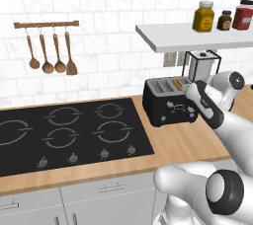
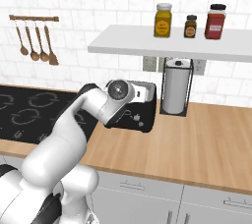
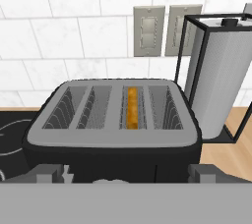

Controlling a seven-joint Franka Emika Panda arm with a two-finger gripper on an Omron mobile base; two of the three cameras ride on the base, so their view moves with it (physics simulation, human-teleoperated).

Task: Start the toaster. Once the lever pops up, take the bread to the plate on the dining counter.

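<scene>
The toaster (image 3: 115,120) stands on the wooden worktop (image 1: 188,142), just right of the black hob (image 1: 69,132), with a paper-towel roll in a black wire holder (image 3: 219,78) close at its right and two wall switch plates (image 3: 165,29) behind it. Its four slots run front to back, knobs facing the robot. The bread (image 3: 132,107) stands on edge in the third slot from the left, its long axis along the slot. The gripper (image 3: 123,176) hangs in front of the toaster, jaws spread wide, holding nothing.
</scene>
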